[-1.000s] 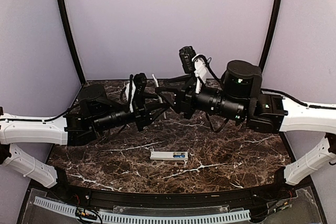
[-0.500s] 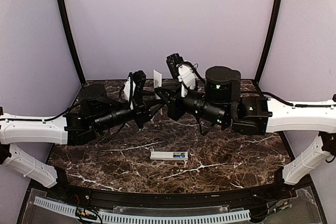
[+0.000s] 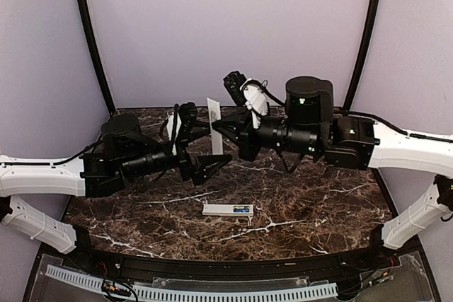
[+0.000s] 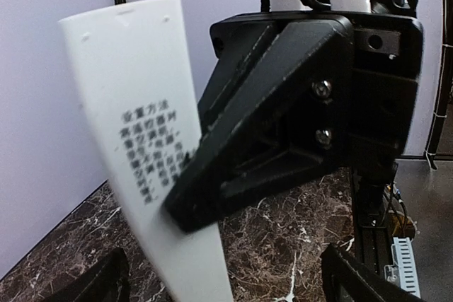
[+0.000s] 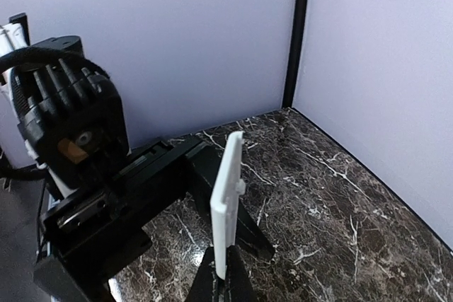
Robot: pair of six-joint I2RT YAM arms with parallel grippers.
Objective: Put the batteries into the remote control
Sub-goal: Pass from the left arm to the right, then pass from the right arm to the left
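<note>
The remote control (image 3: 219,210) lies flat on the marble near the front, with blue batteries (image 3: 243,209) showing in its open right end. A thin white cover plate (image 3: 214,126) with printed text stands upright in the air above the table's middle. My right gripper (image 3: 219,127) is shut on it; in the right wrist view the plate (image 5: 228,199) rises edge-on from the pinched fingertips (image 5: 216,284). My left gripper (image 3: 211,146) is open, its fingers apart on either side of the plate (image 4: 141,139) and not touching it. The right gripper's black finger (image 4: 283,118) crosses in front of the plate.
Both arms meet over the dark marble table (image 3: 318,203), well above the remote. Purple walls and black corner posts (image 3: 92,33) close in the back and sides. A perforated white strip (image 3: 191,291) runs along the near edge.
My left gripper has opened and let go of the white plate. My right gripper has shut on the plate and holds it alone, now more upright. The remote has not moved.
</note>
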